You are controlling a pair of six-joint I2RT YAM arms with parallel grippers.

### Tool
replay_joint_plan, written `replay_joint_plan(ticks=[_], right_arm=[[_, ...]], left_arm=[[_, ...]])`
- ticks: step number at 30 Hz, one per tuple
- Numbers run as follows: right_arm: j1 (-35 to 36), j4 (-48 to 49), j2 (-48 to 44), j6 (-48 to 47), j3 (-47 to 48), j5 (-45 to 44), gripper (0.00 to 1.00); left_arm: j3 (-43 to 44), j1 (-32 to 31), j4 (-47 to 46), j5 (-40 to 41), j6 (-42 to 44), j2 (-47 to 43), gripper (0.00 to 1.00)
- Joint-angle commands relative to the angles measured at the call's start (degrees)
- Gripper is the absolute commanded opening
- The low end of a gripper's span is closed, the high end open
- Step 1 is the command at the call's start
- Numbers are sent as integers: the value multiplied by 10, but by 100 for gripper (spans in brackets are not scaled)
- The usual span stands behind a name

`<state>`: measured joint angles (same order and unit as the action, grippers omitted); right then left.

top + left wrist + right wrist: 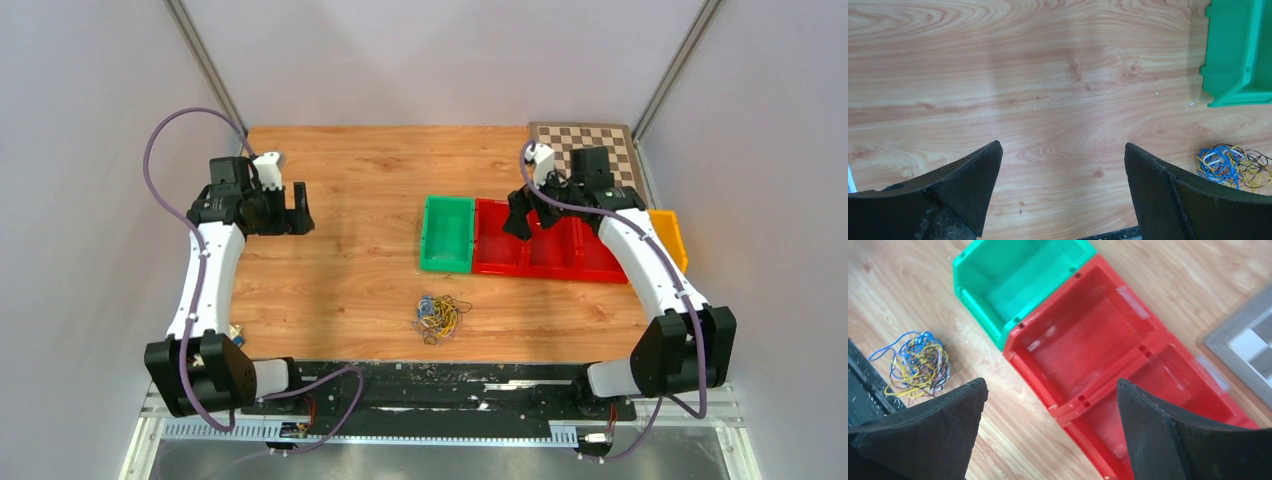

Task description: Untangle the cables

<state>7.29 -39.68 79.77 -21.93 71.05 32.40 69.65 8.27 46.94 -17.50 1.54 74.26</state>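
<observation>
Cables [440,317] (roundish snarl, no long axis) lie toward the bases; right pincer [527,227], jaws apart, sits nearer than left pincer [303,209], likewise apart.

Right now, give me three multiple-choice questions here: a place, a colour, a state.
1. The cables lie: A in a bin; B on the bare table near its front edge; C in a gripper.
2. The leftmost bin is: A green; B blue; C black.
3. The left gripper is: A shut on the cables; B open, empty; C shut on nothing.
Answers: 1 B, the tangle rests on wood; 2 A, its walls are green; 3 B, wood shows between its spread jaws.
</observation>
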Motion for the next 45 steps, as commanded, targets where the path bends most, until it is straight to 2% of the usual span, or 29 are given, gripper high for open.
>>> replay_joint_plan(ticks=[1,7,14,21,29,32,34,35,36,38,39,42,44,45], right_arm=[[67,16,-13,-49,-21,0,100],[203,18,35,-108,-12,-25,100],[336,22,118,-178,12,-51,100],[397,24,210,-207,37,-66,91],[444,-11,215,-249,-14,-19,86],[447,-8,241,-254,-19,-37,73],[447,-9,262,-244,-8,-60,60],[446,-10,266,-242,-2,-66,50],[445,-11,266,-238,6,-68,35],[444,-13,254,-222,28,-62,11],[442,-14,241,-208,43,-54,2],[428,-14,206,-146,106,-3,0],[414,-12,196,-97,150,32,0],[407,-11,195,-74,169,47,0]], left_arm=[[-20,-3,-7,-11,-25,-72,100],[-50,17,9,6,-39,-124,100],[-60,82,14,-55,-79,-150,100],[-96,116,-3,-69,-110,-180,100],[-89,121,4,-78,-115,-174,100],[-91,121,1,-81,-113,-171,100],[-94,121,-1,-84,-113,-171,100],[-95,121,-3,-90,-111,-171,100],[-98,121,-4,-95,-110,-171,100],[-102,121,-6,-119,-100,-169,100],[-103,121,-6,-147,-87,-166,100],[-103,122,2,-232,-50,-154,100],[-111,120,5,-340,-23,-148,100],[-125,119,-1,-369,-1,-149,98]])
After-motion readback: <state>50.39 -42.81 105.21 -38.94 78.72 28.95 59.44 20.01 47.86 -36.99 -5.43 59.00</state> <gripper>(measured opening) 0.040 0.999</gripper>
